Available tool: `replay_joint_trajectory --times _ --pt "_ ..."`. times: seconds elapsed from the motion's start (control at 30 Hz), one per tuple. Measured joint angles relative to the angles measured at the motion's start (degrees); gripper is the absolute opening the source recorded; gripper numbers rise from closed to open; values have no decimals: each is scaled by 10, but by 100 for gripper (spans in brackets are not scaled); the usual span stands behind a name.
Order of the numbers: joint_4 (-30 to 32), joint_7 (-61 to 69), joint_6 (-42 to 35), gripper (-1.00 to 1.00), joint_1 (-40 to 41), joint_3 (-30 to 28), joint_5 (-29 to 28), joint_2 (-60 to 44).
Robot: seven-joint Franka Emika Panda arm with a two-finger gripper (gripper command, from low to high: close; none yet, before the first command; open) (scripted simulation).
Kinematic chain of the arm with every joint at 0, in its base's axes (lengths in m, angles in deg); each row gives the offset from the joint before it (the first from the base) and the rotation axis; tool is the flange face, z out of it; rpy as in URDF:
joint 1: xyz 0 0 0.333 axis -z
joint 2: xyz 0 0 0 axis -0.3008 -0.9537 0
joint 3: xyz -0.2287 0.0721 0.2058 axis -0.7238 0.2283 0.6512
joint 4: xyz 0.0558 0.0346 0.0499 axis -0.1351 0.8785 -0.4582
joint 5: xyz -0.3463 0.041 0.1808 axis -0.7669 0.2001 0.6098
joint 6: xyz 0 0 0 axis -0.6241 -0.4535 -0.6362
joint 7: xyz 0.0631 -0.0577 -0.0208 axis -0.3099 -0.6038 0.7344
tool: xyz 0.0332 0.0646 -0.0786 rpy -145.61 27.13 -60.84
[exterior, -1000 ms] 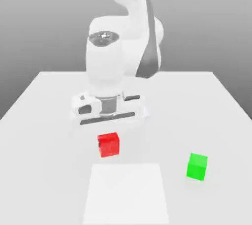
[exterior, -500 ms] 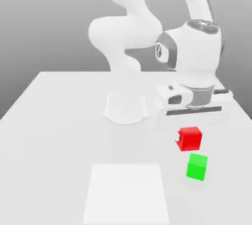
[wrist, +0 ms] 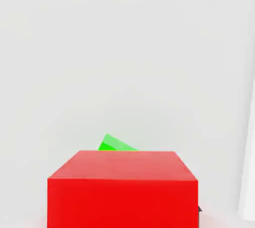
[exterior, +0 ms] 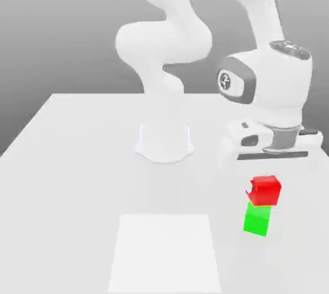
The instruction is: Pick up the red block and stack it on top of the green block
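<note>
Once beside, red block point(exterior: 265, 190) over green block point(exterior: 257, 219).

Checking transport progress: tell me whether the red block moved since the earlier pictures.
Yes. The red block went toward the exterior view's right, now directly above the green block.

The red block point(wrist: 122, 189) hides most of the green block point(wrist: 115, 144), perhaps touching it.
</note>
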Motion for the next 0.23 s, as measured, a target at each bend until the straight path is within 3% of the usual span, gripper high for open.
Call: replay_joint_trajectory --times 0.17,0.2,0.23 --pt "4 -22 44 -100 -5 -10 -31 -42" --pt "5 -24 51 100 -7 -11 -35 -48" --pt "5 -24 51 100 -7 -11 -35 -48"
